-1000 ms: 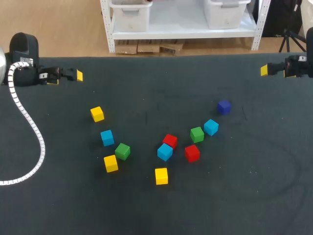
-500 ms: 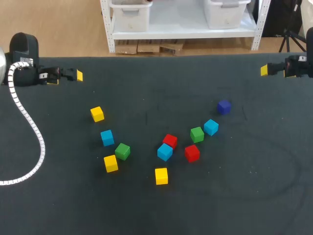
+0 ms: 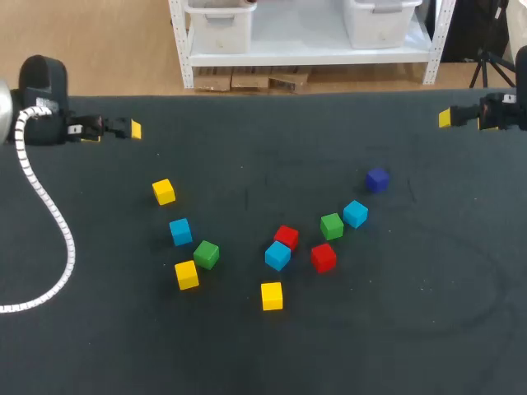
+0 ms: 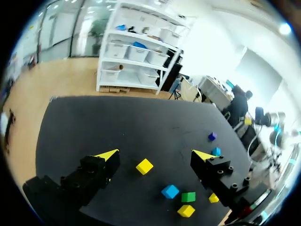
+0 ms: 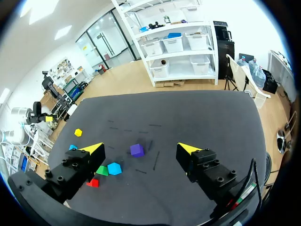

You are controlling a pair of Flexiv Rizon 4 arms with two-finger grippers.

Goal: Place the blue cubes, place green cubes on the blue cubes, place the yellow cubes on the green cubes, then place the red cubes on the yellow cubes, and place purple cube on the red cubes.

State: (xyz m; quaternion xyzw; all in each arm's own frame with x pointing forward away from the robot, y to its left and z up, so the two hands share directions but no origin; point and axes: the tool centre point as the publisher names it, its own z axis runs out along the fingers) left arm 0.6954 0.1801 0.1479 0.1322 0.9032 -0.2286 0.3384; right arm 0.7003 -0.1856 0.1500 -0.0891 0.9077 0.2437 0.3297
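Left tool [image 4: 155, 155]: fingers wide apart, nothing held. Right tool [image 5: 140, 148]: same, wide apart, nothing held. Both sit over the dark, matte cloth-covered desk [image 3: 428, 329], well apart from every cube. A white ribbed hose [image 3: 51, 222] hangs from the left tool's arm.

All cubes are loose in a single layer, none stacked:
- three small light-blue solid cubes [image 3: 181, 231] [image 3: 277, 256] [image 3: 355, 214]
- two green cubes [image 3: 206, 254] [image 3: 332, 225]
- three yellow cubes [image 3: 164, 192] [image 3: 187, 275] [image 3: 272, 295]
- two red cubes [image 3: 286, 237] [image 3: 323, 257]
- one dark purple cube [image 3: 377, 180]

Nearest ahead of the left tool is a yellow cube, with a blue one just past it. Nearest ahead of the right tool is the purple cube, then a blue and a green.

Handling, as a judgement: the cubes look rigid, light and flat-faced, not fragile. Pinch two opposite side faces near mid-height. Most sit turned at odd angles, so the tool must rotate to meet the faces squarely or the cube will twist out. The middle blue cube touches or nearly touches a red one, leaving little finger room on that side. The green and blue pair ahead of the right tool is also tight.

The cloth probably grips well, so a nudged cube should slide little. The stretch between the tools and the cubes looks roomy enough for building. Stacks will get tippy as they grow, so set each cube down centred.
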